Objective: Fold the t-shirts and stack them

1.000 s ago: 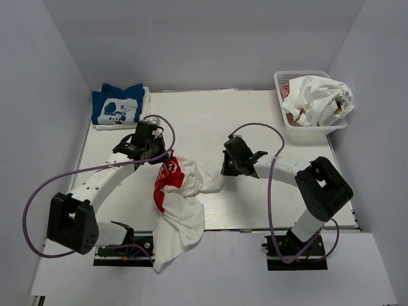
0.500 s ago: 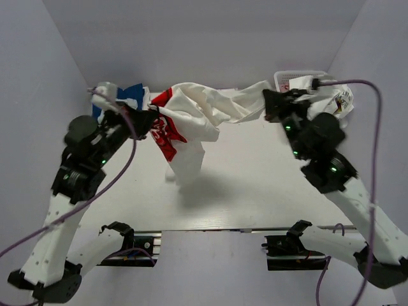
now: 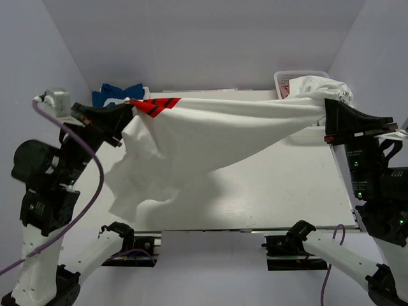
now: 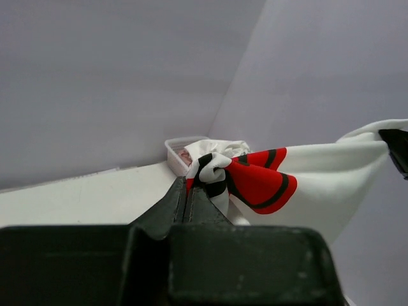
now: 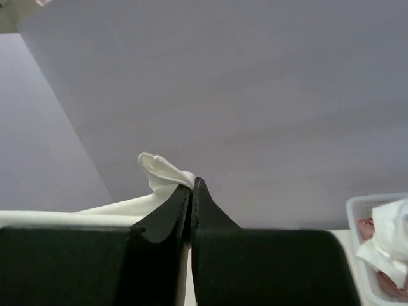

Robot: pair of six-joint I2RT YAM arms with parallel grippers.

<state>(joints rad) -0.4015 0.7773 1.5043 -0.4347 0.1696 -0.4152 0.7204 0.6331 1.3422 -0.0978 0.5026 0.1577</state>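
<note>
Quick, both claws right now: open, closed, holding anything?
Left claw: closed, holding the white t-shirt with red print.
Right claw: closed, holding the same t-shirt's other end.

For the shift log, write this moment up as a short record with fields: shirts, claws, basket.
printed tee: white, red print, stretched in the air between both claws, loose part hanging over the table
left claw: shut on its red-print end
right claw: shut on its opposite end
blue tee: far left, partly hidden
basket: far right, crumpled tees inside
</note>
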